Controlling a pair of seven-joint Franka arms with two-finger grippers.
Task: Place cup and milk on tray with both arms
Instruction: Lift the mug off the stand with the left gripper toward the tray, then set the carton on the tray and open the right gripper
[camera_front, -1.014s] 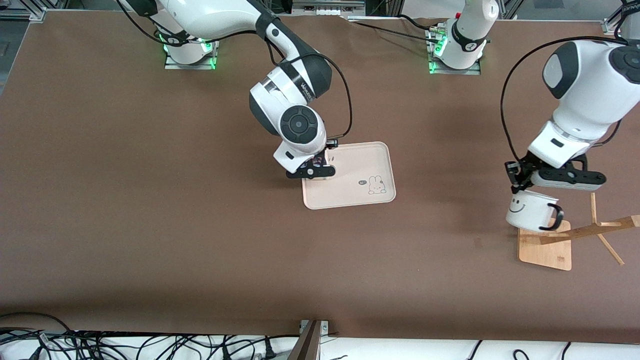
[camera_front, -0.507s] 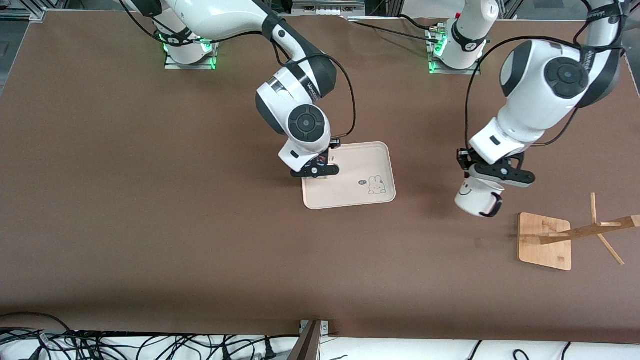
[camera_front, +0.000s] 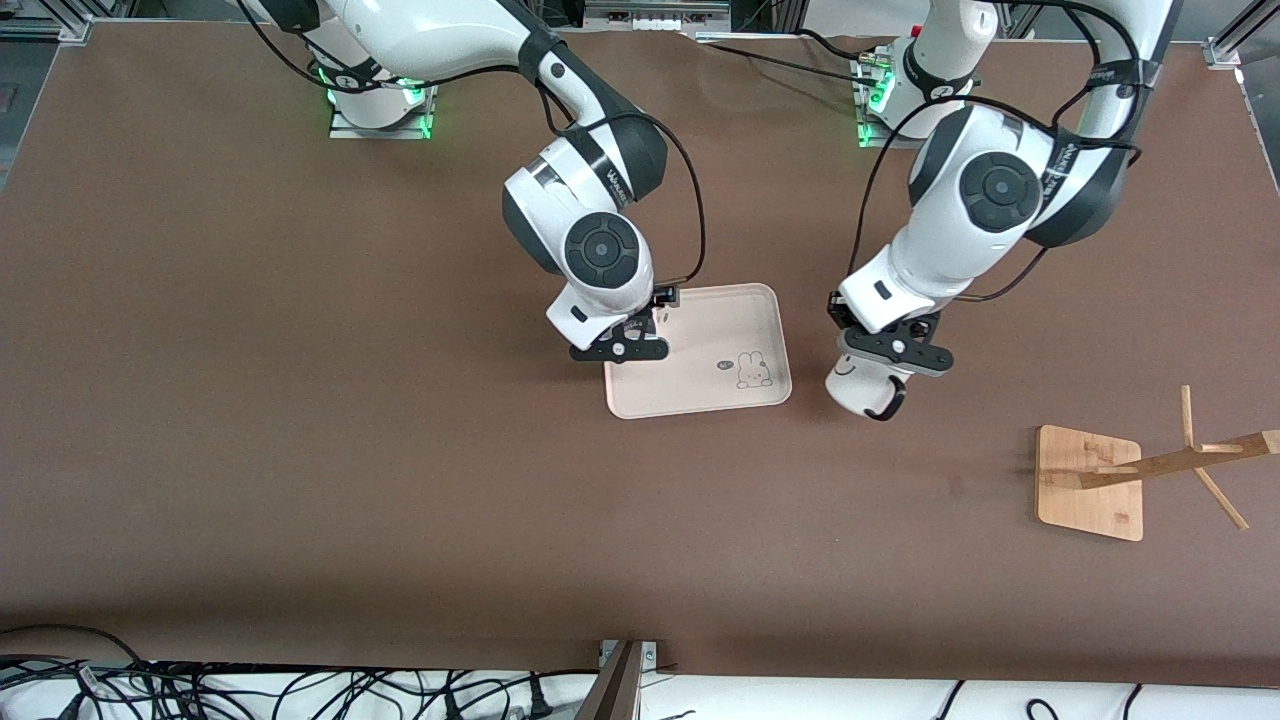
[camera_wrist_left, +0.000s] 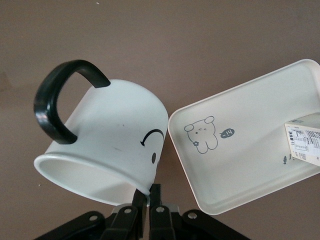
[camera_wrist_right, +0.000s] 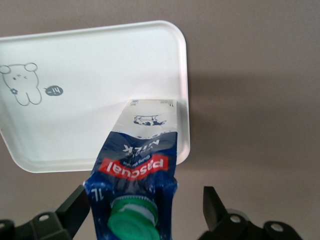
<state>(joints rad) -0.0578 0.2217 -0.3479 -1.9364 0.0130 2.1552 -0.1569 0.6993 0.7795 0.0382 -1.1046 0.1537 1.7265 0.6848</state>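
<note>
The cream tray (camera_front: 735, 325) with a bunny drawing lies mid-table. The milk (camera_wrist_right: 140, 150), a blue carton with a green cap, stands on the tray's corner toward the right arm's end; it also shows in the left wrist view (camera_wrist_left: 305, 142). My right gripper (camera_front: 622, 345) is open around it (camera_wrist_right: 145, 210), one finger against the carton and the other apart from it. My left gripper (camera_front: 888, 352) is shut on the rim of the white smiley cup (camera_front: 858, 390). It holds the cup (camera_wrist_left: 110, 135) tilted above the table, just beside the tray's (camera_wrist_left: 250, 145) edge toward the left arm's end.
A square wooden stand base (camera_front: 1090, 483) with slanted wooden pegs (camera_front: 1190, 455) sits toward the left arm's end of the table, nearer the front camera. Cables (camera_front: 250, 690) run along the table's front edge.
My left arm has carried the cup from over the wooden stand base across to beside the tray. My right gripper has stayed at the tray's corner over the milk.
</note>
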